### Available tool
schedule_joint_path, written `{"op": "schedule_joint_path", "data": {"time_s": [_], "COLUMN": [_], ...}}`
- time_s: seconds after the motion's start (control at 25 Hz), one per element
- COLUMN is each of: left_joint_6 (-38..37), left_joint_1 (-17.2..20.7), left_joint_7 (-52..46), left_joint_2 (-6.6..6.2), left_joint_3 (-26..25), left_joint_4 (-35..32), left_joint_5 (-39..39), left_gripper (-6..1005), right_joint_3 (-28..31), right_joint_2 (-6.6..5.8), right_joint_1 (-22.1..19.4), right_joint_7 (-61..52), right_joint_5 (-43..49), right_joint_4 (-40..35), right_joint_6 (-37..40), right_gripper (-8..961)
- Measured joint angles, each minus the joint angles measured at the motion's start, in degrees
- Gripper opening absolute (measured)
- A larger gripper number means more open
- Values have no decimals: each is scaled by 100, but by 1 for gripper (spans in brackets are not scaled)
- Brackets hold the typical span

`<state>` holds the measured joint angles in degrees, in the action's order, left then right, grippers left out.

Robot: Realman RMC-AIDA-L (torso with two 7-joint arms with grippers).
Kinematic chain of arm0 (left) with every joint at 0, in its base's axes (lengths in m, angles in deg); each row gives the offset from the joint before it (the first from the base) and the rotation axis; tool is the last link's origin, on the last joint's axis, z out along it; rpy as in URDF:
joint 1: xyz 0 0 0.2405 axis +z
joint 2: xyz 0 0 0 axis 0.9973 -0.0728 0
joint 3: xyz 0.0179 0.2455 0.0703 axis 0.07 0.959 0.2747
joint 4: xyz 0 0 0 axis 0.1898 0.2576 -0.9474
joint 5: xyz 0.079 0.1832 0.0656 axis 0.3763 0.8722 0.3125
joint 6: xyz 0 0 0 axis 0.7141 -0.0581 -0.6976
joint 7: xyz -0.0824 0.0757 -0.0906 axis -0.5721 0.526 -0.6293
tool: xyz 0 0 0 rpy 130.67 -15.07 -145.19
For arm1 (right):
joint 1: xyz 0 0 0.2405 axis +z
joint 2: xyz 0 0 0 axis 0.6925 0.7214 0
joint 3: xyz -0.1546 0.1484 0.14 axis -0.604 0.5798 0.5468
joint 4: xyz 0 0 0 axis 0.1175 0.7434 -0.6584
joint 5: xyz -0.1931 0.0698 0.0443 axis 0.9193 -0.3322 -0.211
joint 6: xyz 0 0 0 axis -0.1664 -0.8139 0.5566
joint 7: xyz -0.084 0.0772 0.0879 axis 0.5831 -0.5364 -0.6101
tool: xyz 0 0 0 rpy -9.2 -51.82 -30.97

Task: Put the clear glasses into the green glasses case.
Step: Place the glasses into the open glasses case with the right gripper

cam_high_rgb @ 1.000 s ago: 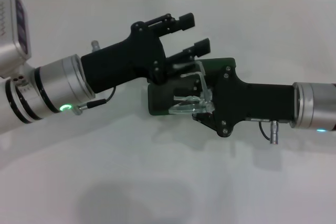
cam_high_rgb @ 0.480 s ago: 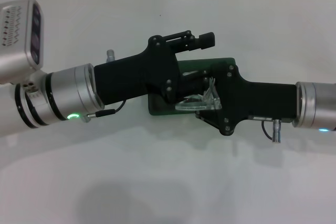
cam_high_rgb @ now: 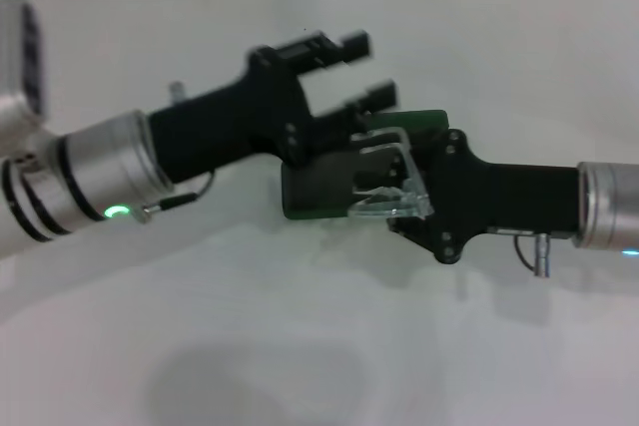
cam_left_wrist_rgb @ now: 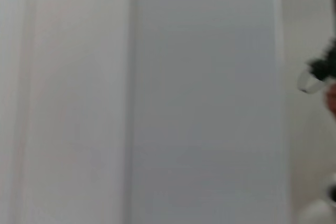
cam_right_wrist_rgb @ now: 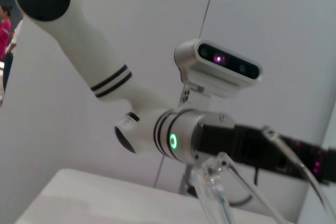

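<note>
Clear plastic was the risk; the clear glasses point(cam_high_rgb: 384, 182) hung above the open green glasses case point(cam_high_rgb: 319, 187) on the white table point(cam_high_rgb: 300, 346), pinched in the closed right gripper point(cam_high_rgb: 409, 192); a tilted release could leave a temple arm across the rim. The left gripper point(cam_high_rgb: 359, 72) hovered beside, fingers apart, empty; it could knock the case.

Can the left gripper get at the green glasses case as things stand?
Probably not cleanly: the right gripper holds the clear glasses right over the green glasses case, while the left gripper, fingers open, hovers at the case's far side.
</note>
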<state>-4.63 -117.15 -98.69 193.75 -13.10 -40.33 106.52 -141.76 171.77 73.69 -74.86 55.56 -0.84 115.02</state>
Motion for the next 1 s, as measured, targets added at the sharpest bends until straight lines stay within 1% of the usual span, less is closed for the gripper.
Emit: {"op": "schedule_joint_path", "data": {"time_s": [0.12,0.24,0.36,0.4,0.52,0.6,0.68,0.72,0.8,0.84,0.96,1.0], "left_joint_6": [-4,0,2,3,15,32,71,99,168,209,281,293], "left_joint_1": [213,483,757,829,967,1043,1088,1096,1087,1073,1038,1033], "left_joint_7": [73,242,362,372,374,378,383,385,386,386,388,388], "left_joint_2": [8,5,-5,-10,-24,-29,-33,-34,-38,-39,-38,-38], "left_joint_3": [-499,-819,-1081,-1158,-1320,-1393,-1422,-1423,-1418,-1410,-1394,-1392], "left_joint_4": [30,49,54,54,54,53,50,49,51,51,53,53], "left_joint_5": [-169,-434,-625,-656,-672,-662,-642,-630,-616,-607,-558,-546], "left_gripper": [591,591,590,590,590,590,590,590,590,590,590,589], "right_joint_3": [311,482,334,169,-533,-1114,-1689,-2033,-2528,-2855,-3336,-3439], "right_joint_2": [12,42,77,92,77,78,84,86,90,92,96,97], "right_joint_1": [-208,-440,-687,-806,-1094,-1272,-1380,-1407,-1396,-1366,-1342,-1354], "right_joint_7": [1,-56,-434,-662,-1104,-1327,-1496,-1589,-1677,-1711,-1737,-1740], "right_joint_5": [253,465,760,879,1167,1557,1961,2163,2364,2428,2422,2413], "right_joint_4": [-200,-580,-1360,-1739,-2727,-3345,-3769,-3891,-3967,-3975,-3978,-3985], "right_joint_6": [-14,-182,-835,-1170,-2324,-3306,-4285,-4849,-5596,-6131,-6793,-6893], "right_gripper": [110,110,111,111,111,111,111,111,111,112,112,112]}}
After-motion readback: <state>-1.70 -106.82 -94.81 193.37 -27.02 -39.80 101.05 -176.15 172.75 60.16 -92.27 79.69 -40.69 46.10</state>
